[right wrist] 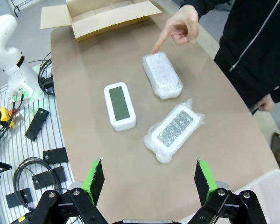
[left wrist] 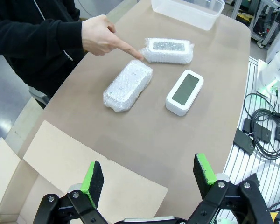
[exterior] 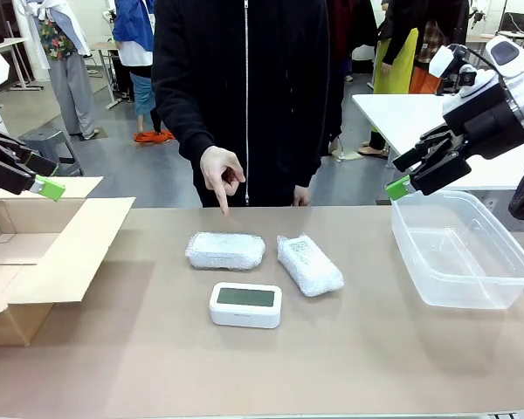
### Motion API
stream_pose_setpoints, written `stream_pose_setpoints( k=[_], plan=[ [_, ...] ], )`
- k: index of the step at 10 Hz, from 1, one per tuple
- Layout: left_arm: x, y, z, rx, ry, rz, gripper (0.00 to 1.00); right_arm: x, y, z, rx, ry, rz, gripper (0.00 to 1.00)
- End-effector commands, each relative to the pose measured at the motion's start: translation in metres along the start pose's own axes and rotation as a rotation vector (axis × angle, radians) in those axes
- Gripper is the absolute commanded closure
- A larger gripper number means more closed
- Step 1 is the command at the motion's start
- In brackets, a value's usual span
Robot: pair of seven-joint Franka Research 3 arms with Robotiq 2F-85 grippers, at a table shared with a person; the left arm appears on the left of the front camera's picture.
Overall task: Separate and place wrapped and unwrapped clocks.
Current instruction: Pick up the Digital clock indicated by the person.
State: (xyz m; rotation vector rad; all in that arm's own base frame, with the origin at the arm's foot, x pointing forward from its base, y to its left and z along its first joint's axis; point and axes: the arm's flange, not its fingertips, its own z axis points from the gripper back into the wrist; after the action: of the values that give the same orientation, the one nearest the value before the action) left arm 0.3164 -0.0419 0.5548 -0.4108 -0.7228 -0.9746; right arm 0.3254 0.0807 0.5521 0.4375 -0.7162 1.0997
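Landmark: bare clock [exterior: 245,305], mid-table, screen up. Just behind it, slightly toward the left arm: wrapped clock [exterior: 225,250], long axis across the table, person's hand [exterior: 221,175] pointing at it. Just right of landmark: second wrapped clock [exterior: 309,264], long axis angled. Cardboard box [exterior: 35,253] well left of landmark, plastic tub [exterior: 463,249] well right. Pointed-at one probably next, marginally nearer the left arm. Left gripper [left wrist: 148,175] and right gripper [right wrist: 149,175]: spread wide, empty, touching nothing.
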Motion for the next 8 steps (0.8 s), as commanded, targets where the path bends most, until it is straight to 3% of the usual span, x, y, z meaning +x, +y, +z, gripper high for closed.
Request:
stream_pose_setpoints(
  k=[1,2,3,4,6,8],
  plan=[
    [0.000,0.002,-0.002,-0.009,-0.011,-0.010,0.00,0.000,-0.001,-0.002,0.014,-0.008,0.003,0.00],
    [0.000,0.002,-0.002,-0.009,-0.011,-0.010,0.00,0.000,0.000,0.000,0.000,0.000,0.000,0.00],
    [0.000,0.002,-0.002,-0.009,-0.011,-0.010,0.00,0.028,0.015,-0.020,0.038,0.062,0.032,0.00],
    [0.000,0.002,-0.002,-0.009,-0.011,-0.010,0.00,0.056,0.034,-0.052,0.057,0.143,0.043,0.00],
    [0.000,0.002,-0.002,-0.009,-0.011,-0.010,0.00,0.097,0.077,-0.126,-0.029,0.340,0.078,0.00],
    [0.000,0.002,-0.002,-0.009,-0.011,-0.010,0.00,0.104,0.108,-0.195,-0.084,0.478,0.153,0.00]
  ],
)
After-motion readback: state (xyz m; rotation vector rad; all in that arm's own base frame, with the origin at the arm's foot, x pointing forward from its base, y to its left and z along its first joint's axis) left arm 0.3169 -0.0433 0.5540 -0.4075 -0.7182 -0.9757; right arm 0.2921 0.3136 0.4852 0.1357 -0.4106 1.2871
